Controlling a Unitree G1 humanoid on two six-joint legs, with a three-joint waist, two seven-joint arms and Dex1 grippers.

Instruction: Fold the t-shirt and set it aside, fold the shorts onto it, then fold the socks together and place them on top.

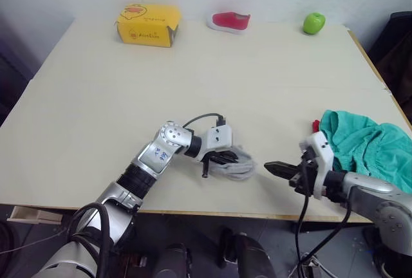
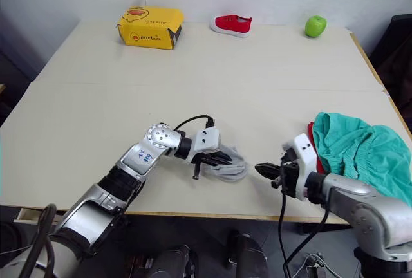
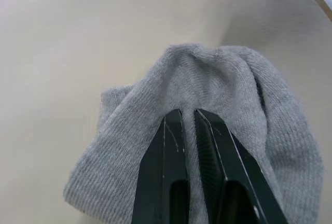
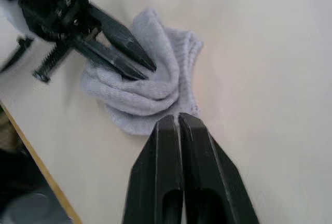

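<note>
Most of the t-shirt (image 2: 313, 131) is hidden under the shorts (image 2: 360, 152); only a thin red strip shows at their left edge, so its lie and its fold cannot be read. The shorts are a crumpled teal heap at the right edge of the table (image 1: 193, 78), and the picture border cuts them off on the right. The socks (image 1: 237, 165) lie bunched in one grey bundle near the front edge, and whether that is one sock or two layered cannot be told; the bundle's long axis runs roughly left to right along the table edge. The left gripper (image 3: 189, 115) rests on top of the bundle with its jaws nearly closed, a ridge of knit between the tips, though a firm pinch is hard to confirm. The right gripper (image 4: 179, 120) sits just right of the socks, pointing at them, jaws pressed together with nothing between them. A yellow box (image 1: 147, 25), a red shoe (image 1: 230, 21) and a green apple (image 1: 313, 23) stand along the far edge.
</note>
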